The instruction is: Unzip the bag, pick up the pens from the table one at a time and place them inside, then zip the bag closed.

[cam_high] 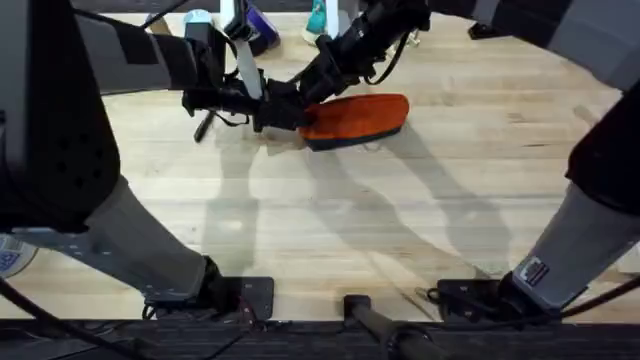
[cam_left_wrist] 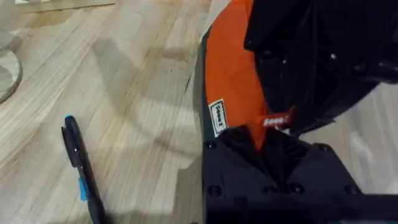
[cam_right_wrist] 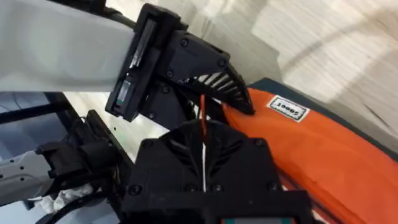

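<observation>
The orange bag (cam_high: 362,115) lies at the back middle of the table (cam_high: 330,230), its navy strip along the near edge. My left gripper (cam_high: 272,110) is at the bag's left end, shut on an orange fabric tab (cam_left_wrist: 275,121) there. My right gripper (cam_high: 312,88) reaches in from the back, right against the left one, shut on a thin orange zipper pull (cam_right_wrist: 202,112). The bag's orange cloth (cam_right_wrist: 329,162) and its white label (cam_left_wrist: 218,117) show in the wrist views. One black pen (cam_left_wrist: 81,174) with blue marks lies on the wood left of the bag (cam_high: 203,128).
Small items stand along the far edge: a white one (cam_high: 198,18), a blue-purple one (cam_high: 262,26) and a teal one (cam_high: 318,18). A clear round rim (cam_left_wrist: 7,71) sits beyond the pen. Bare wood runs from the bag to the arm bases.
</observation>
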You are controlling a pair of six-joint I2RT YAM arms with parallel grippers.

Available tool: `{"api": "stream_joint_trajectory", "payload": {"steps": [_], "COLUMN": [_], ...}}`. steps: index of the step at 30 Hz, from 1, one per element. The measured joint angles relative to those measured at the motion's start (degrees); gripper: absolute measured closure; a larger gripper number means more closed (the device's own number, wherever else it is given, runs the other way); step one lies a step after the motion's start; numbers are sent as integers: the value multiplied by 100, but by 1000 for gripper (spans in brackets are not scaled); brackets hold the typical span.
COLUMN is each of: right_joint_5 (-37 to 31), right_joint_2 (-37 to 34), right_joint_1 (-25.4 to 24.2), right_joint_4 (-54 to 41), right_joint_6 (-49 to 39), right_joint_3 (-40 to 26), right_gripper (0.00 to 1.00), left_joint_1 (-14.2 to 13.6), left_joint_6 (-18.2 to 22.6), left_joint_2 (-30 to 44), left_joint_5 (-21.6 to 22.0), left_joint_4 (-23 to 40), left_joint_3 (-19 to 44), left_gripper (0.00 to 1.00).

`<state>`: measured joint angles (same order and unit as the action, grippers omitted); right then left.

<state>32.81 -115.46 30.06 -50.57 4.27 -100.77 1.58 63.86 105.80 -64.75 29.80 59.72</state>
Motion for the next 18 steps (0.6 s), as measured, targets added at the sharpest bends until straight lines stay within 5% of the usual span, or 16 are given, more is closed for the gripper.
{"api": "stream_joint_trajectory", "payload": {"steps": [15, 18], "right_joint_5": [-1, 153], "right_joint_2": [0, 0], "right_joint_1": [4, 40], "right_joint_4": [-2, -5], "right_joint_6": [0, 44], "right_joint_3": [0, -2], "right_gripper": [960, 655], "left_joint_1": [0, 0], "left_joint_6": [0, 1], "left_joint_2": [0, 0], "left_joint_5": [0, 2], "left_joint_4": [0, -28], "left_joint_3": [0, 0], "left_gripper": [959, 959]}}
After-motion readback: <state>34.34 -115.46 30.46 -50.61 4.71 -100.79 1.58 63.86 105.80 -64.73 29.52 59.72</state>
